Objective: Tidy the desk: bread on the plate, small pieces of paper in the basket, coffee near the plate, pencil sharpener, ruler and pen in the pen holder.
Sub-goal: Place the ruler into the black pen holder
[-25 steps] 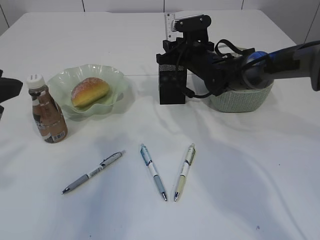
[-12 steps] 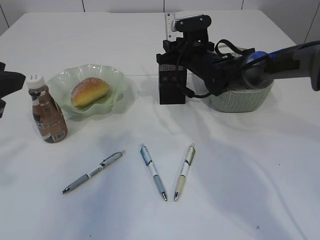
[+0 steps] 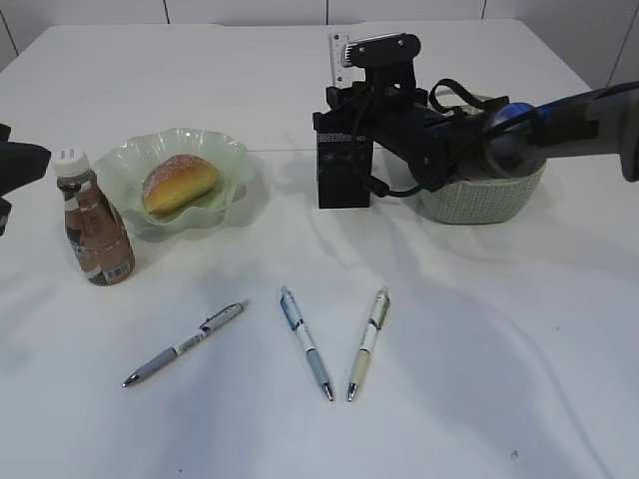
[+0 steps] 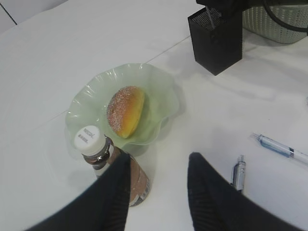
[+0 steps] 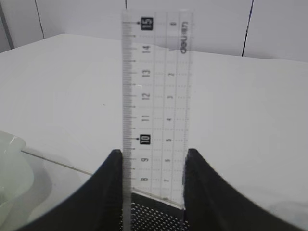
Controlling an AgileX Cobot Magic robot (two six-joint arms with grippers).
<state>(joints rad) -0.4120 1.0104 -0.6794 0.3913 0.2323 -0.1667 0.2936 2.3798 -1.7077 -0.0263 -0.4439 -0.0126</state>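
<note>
White tabletop (image 3: 499, 349) fills the scene, with pale wall panels behind. Over the last second the right gripper (image 5: 154, 166) has been lowered slightly over the pen holder (image 3: 343, 170), so the ruler (image 5: 156, 96), pinched upright between its fingers, now has its lower end at the mesh opening; insertion is judged nearly done, release not yet made. The left gripper (image 4: 156, 166) has been raised slightly near the coffee (image 3: 92, 225) and is held spread, empty, beside it. The bread (image 3: 180, 183) lies on the plate (image 3: 120, 165). Three pens (image 3: 305, 341) are left to be collected.
</note>
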